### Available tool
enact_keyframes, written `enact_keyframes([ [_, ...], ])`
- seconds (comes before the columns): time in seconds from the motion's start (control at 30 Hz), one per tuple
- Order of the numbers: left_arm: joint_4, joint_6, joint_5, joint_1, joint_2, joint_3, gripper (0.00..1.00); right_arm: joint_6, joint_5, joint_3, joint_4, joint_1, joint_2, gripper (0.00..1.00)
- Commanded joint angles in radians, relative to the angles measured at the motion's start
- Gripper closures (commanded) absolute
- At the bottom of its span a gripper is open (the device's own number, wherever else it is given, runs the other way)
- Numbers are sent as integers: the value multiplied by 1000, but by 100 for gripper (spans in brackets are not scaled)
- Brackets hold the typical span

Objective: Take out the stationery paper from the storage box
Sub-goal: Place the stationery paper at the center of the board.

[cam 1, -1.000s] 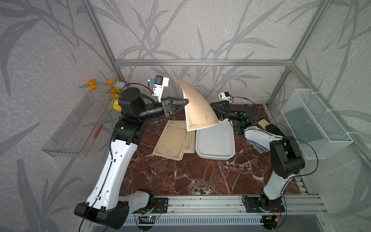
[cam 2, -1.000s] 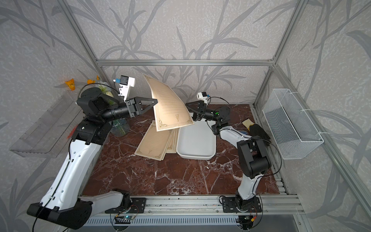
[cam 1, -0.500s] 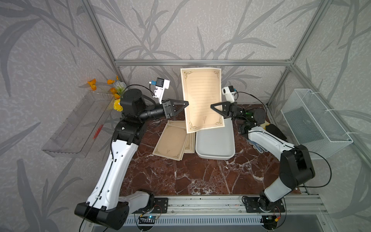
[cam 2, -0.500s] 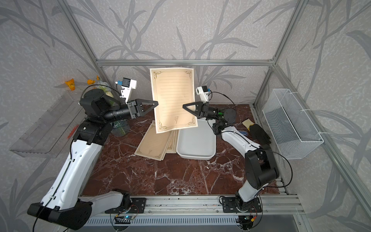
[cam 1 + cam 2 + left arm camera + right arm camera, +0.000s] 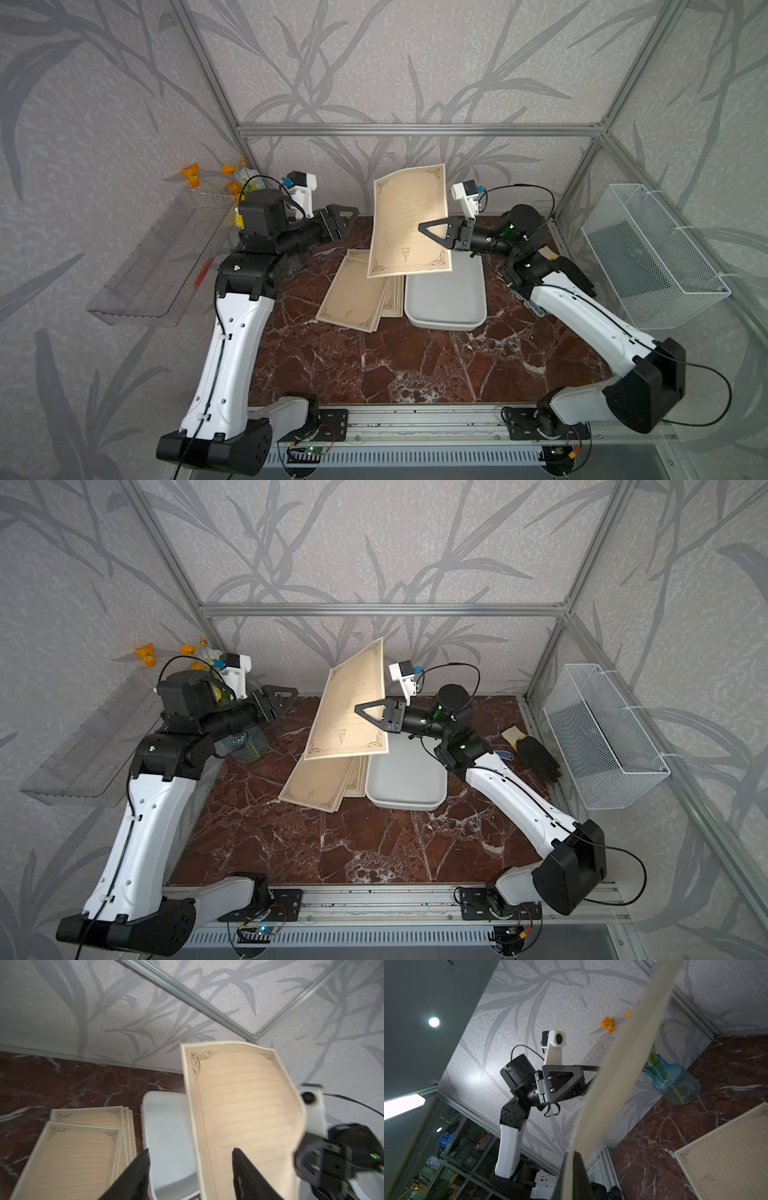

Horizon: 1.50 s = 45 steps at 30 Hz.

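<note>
Holding one stationery sheet upright over storage box, right gripper clamped on its right edge.
At left, left gripper open, empty; other sheets stacked just left of box.

**Both arms raised, wrists level, facing each other.**
Left fingers spread apart, pointing to 3 o'clock; right fingers pointing to 9 o'clock, pinched on the stationery paper edge.
</note>
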Motion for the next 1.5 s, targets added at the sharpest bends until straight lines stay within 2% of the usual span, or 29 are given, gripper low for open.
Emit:
enact_keyframes([
  [0.0, -130, 126, -426, 8, -60, 3, 37, -151, 221, 31, -214, 83, 78, 100],
  [0.07, -109, 182, -595, 10, -110, -41, 37, -150, 272, 68, -208, 143, 151, 100],
  [0.13, -81, 221, -709, 11, -156, -84, 37, -142, 294, 116, -196, 184, 231, 100],
  [0.23, -42, 255, -773, 13, -223, -133, 37, -118, 334, 188, -163, 226, 361, 100],
  [0.5, -20, 254, -752, 13, -301, -205, 37, -2, 516, 388, -232, 288, 659, 100],
  [0.63, -17, 240, -718, 14, -314, -236, 37, 16, 625, 513, -391, 309, 769, 100],
  [0.83, -8, 220, -672, 13, -324, -279, 36, 59, 629, 659, -499, 310, 919, 100],
  [1.1, 8, 216, -642, 12, -332, -309, 36, 84, 676, 705, -591, 308, 988, 98],
  [1.23, 13, 220, -642, 10, -335, -307, 36, 119, 697, 682, -669, 306, 987, 94],
  [1.47, 13, 225, -647, 5, -339, -308, 36, 198, 678, 610, -687, 282, 986, 89],
])
